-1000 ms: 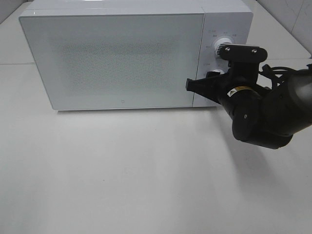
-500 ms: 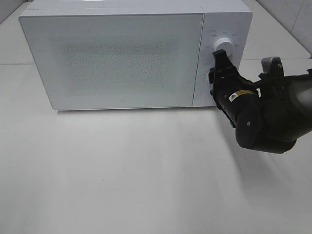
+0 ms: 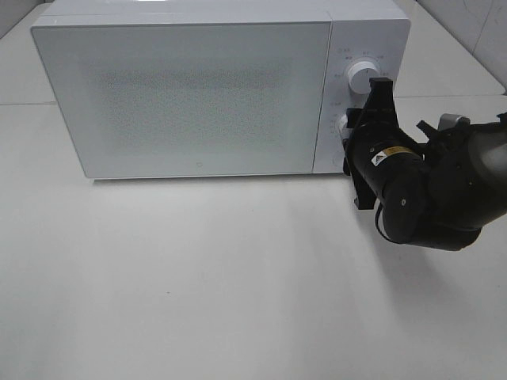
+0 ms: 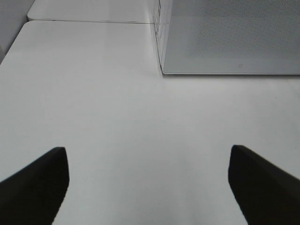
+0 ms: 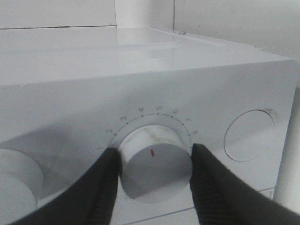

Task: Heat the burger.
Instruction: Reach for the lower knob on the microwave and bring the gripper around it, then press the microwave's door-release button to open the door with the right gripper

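Grip first: your right end effector [image 5: 154, 161] is clamped on the lower dial [image 5: 151, 180] of the microwave [image 3: 360, 32], one finger [image 5: 105, 187] pressed to each side of the white knob. That is the hold a twist needs, since the smooth round face gives nothing to push against, so the squeeze has to carry the turn. The wrist is rolled well over in the high view, which I read as a turn under way or at its limit. The red mark [image 5: 152, 153] on the knob points up toward the middle of the numbered scale.

The door [image 3: 190, 95] is shut, and its frosted, speckled panel hides the inside. You cannot see the burger in any view; judging from the closed door and the work on the dial, it is most likely inside the oven already.

Your left end effector [image 4: 149, 187] hangs empty with its fingers spread wide over the bare tabletop [image 3: 198, 277], near the oven's left front corner and clear of the door. Parked there, it keeps out of the right arm's way.

The upper dial [image 3: 362, 74] sits just above the gripped one with nothing touching it.
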Robot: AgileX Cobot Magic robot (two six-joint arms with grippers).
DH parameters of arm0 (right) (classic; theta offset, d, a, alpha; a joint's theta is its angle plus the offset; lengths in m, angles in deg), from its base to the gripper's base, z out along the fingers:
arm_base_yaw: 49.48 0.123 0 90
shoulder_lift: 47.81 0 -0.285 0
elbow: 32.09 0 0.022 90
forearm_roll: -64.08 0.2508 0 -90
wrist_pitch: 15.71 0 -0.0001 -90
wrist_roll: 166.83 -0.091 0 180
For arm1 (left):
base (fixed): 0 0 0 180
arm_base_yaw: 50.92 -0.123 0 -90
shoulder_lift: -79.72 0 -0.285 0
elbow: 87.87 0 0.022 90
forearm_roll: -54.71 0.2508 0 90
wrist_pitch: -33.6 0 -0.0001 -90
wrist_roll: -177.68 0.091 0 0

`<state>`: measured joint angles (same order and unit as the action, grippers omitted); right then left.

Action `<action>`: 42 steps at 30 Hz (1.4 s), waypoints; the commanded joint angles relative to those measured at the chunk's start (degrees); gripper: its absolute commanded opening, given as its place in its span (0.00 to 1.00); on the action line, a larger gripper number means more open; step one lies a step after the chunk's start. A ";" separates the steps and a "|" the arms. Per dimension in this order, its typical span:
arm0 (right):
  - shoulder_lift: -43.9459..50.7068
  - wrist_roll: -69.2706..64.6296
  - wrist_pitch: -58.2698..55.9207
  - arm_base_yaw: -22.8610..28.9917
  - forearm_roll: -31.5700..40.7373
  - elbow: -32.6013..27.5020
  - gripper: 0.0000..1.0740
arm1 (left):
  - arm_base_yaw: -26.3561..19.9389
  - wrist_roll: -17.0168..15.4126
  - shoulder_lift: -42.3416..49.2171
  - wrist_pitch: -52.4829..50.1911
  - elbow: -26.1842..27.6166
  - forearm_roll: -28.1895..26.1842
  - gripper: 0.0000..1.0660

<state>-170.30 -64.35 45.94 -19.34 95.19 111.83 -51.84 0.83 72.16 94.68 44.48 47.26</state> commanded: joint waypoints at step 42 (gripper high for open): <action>1.09 9.40 20.34 0.06 -4.07 -3.04 0.67 | -0.06 -0.11 0.80 0.11 -0.11 0.06 0.79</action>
<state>-170.13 -55.82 51.32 -19.28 92.55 108.56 -51.84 0.83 72.16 94.68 44.48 47.26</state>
